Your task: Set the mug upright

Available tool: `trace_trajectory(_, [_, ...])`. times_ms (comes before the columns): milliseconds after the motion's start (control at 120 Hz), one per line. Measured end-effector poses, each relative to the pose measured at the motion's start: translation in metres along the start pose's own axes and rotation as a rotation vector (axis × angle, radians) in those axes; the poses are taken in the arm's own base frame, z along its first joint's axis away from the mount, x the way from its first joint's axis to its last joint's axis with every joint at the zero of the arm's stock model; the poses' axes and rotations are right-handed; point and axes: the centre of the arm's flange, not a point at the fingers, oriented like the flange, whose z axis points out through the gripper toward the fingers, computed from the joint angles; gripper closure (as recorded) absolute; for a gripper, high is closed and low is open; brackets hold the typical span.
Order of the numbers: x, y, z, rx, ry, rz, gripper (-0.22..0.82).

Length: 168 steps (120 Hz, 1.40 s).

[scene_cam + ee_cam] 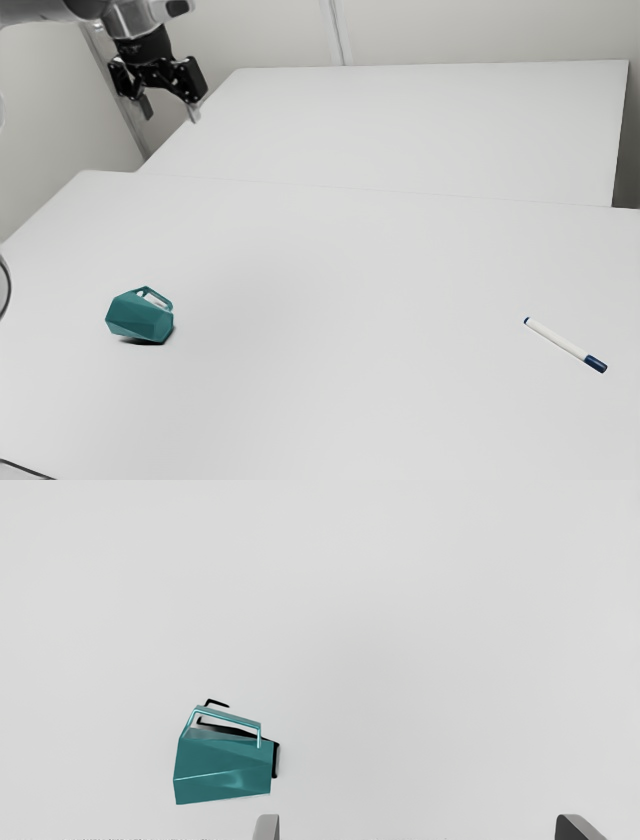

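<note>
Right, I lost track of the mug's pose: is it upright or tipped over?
Tipped over: the teal mug lies on its side, its handle sticking out beside its body.

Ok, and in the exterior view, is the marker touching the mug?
No, the marker lies well off toward the exterior view's right, with bare table between it and the mug.

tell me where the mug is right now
In the exterior view, the mug lies on its side on the table, toward the view's left, with the white marker far off toward the right.
</note>
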Motion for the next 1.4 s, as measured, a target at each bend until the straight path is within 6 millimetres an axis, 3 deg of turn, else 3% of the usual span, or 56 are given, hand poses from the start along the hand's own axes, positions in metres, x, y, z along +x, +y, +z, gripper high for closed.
trace_trajectory(150, [-0.007, -0.001, -0.003, -0.033, -0.012, 0.008, 0.0])
trace_trajectory(208, [-0.015, -0.018, 0.01, -0.078, -0.044, -0.018, 0.0])
trace_trajectory(267, [-0.03, -0.056, 0.043, -0.162, -0.107, -0.065, 0.0])
trace_trajectory(342, [-0.054, -0.118, 0.091, -0.277, -0.176, -0.14, 0.0])
trace_trajectory(467, [-0.093, -0.223, 0.189, -0.448, -0.241, -0.275, 0.0])
trace_trajectory(533, [-0.096, -0.253, 0.234, -0.516, -0.246, -0.295, 0.0])
trace_trajectory(625, [-0.088, -0.265, 0.279, -0.582, -0.228, -0.264, 0.0])
trace_trajectory(700, [-0.083, -0.278, 0.304, -0.617, -0.203, -0.242, 0.0])
trace_trajectory(825, [-0.086, -0.289, 0.335, -0.672, -0.166, -0.204, 0.0])
trace_trajectory(942, [-0.094, -0.285, 0.36, -0.727, -0.148, -0.162, 0.0])
trace_trajectory(1208, [-0.119, -0.283, 0.395, -0.832, -0.087, -0.108, 0.0])
trace_trajectory(1400, [-0.129, -0.274, 0.406, -0.891, -0.04, -0.068, 0.0])
